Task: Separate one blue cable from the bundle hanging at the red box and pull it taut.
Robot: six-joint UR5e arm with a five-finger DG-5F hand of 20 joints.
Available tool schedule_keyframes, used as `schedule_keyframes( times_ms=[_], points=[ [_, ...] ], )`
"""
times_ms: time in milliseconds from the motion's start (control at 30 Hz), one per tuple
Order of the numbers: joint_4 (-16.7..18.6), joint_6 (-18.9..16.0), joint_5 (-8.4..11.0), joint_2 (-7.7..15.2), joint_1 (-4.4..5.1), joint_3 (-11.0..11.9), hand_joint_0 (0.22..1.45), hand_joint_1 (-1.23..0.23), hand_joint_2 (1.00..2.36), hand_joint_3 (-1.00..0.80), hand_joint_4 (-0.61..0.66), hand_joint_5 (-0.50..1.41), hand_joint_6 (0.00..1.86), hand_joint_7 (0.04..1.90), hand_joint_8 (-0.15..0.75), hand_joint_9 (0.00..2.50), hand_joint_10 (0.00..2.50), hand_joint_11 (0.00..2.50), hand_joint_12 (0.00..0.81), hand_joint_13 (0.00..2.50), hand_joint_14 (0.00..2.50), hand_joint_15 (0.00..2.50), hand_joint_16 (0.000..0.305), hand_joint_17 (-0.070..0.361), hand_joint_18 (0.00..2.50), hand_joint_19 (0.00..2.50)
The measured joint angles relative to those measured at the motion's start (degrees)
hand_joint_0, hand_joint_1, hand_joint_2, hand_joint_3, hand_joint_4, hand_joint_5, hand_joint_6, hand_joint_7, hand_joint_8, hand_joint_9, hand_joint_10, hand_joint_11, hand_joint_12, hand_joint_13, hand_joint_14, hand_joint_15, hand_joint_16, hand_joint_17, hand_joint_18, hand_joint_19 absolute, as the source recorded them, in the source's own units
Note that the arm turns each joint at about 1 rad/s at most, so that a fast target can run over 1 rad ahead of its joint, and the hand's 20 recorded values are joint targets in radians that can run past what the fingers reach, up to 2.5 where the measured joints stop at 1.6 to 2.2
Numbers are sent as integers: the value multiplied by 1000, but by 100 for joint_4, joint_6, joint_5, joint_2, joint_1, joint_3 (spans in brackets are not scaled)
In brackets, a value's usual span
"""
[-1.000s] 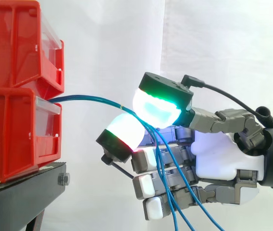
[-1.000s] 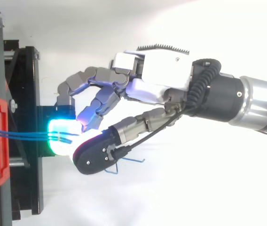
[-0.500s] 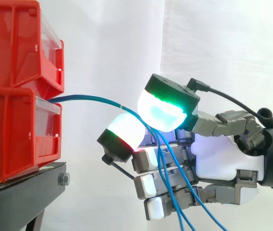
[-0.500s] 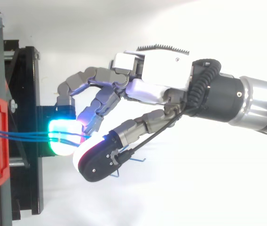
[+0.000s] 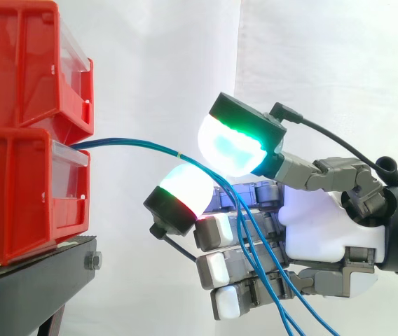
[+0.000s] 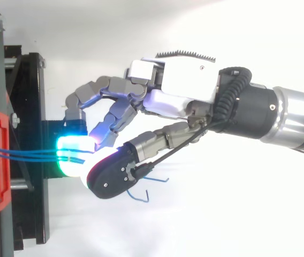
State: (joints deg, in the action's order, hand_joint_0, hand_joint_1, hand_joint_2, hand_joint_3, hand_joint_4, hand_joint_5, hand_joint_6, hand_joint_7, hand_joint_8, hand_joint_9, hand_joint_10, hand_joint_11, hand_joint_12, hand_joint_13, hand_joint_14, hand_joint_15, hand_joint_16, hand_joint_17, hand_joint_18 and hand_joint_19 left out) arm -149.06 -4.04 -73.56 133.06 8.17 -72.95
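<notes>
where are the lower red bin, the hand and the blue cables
lower red bin [image 5: 17, 199]: side view, its side wall
hand [image 5: 318, 224]: side view, its white palm
blue cables [image 5: 122, 141]: side view, span between bin and hand

The lower ends of the blue cables [image 5: 136, 143] are cut off by the bottom edge of the side view, and their start is hidden inside the lower red bin [image 5: 17, 196]. In the top view a part of them is covered by the hand [image 6: 179, 85]. Whether one cable is held cannot be told.
</notes>
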Motion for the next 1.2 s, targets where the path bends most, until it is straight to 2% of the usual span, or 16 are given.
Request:
schedule_keyframes(
  times_ms=[167, 367, 433, 633, 833, 967, 1200],
  points=[
    [0, 0, 0, 0, 0, 0, 682, -851, 1019, -281, 39, -178, 863, 1273, 324, 1009, 21, 954, 389, 1035, 24, 715, 41, 93, 904, 623],
    [0, 0, -3, 0, 0, 0, 752, -910, 1004, -456, 51, -183, 879, 1226, 317, 1001, 21, 964, 388, 1028, 25, 709, 42, 94, 911, 614],
    [0, 0, -3, 0, 0, 0, 749, -904, 1000, -500, 79, -184, 880, 1174, 311, 996, 21, 975, 384, 1022, 24, 706, 42, 94, 913, 613],
    [-11, 0, -4, 1, 0, 0, 598, -794, 1000, -500, 129, -178, 869, 1142, 322, 1007, 21, 955, 386, 1018, 25, 716, 42, 94, 908, 628],
    [-6, 7, 0, 1, 0, 0, 574, -774, 1000, -500, 132, -172, 842, 1100, 316, 1031, 23, 946, 386, 1023, 25, 726, 43, 96, 916, 642],
    [-2, 8, 0, 1, 0, -1, 560, -690, 1000, -500, 130, -171, 833, 1083, 323, 1039, 21, 948, 395, 1029, 25, 722, 44, 98, 925, 646],
    [-1, 9, 0, 1, 0, -1, 622, -726, 1000, -500, 124, -169, 823, 1095, 319, 1043, 22, 943, 386, 1028, 24, 717, 43, 96, 930, 654]
  ],
)
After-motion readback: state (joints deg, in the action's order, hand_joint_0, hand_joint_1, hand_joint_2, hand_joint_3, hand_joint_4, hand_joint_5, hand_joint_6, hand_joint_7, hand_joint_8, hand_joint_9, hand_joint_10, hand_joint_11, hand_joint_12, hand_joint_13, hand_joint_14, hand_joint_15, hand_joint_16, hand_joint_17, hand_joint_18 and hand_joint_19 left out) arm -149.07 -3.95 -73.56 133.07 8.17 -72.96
